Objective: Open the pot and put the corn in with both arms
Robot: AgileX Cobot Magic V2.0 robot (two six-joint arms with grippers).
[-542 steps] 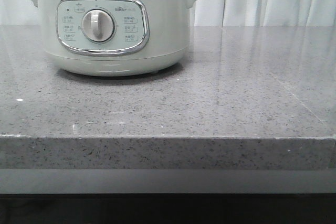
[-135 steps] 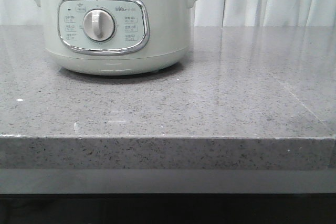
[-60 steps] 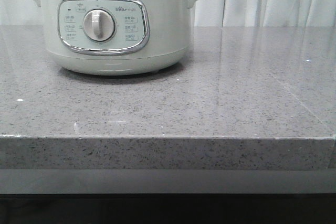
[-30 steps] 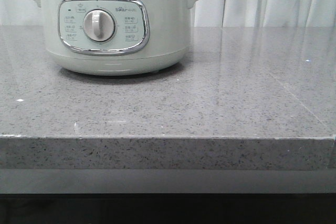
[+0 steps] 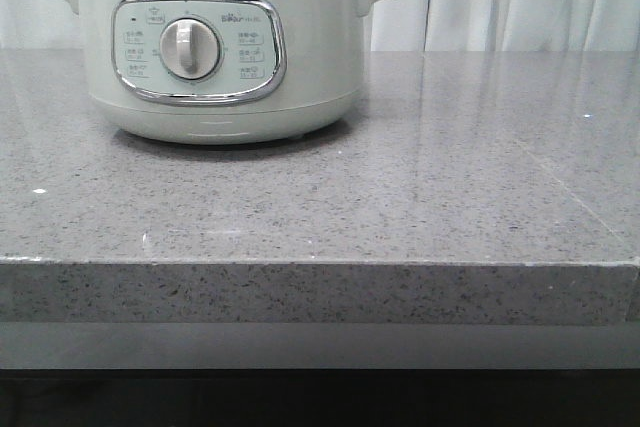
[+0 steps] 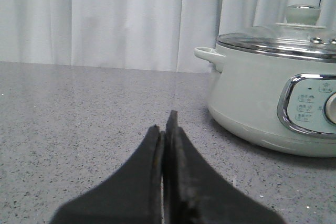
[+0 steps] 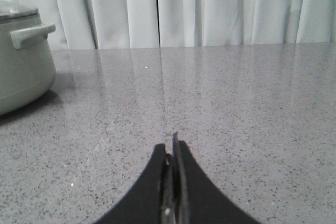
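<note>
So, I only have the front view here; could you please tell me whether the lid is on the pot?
Observer: Yes, the left wrist view shows a glass lid with a knob seated on the pot.
Operator: Thanks. Are the grippers holding anything?
Observer: No, the left gripper is shut and empty, low over the countertop.
Operator: And the right?
Observer: The right gripper is also shut and empty. No corn shows in any view.

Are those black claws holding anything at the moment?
No. The left gripper and right gripper are both shut on nothing, above bare counter.
</note>
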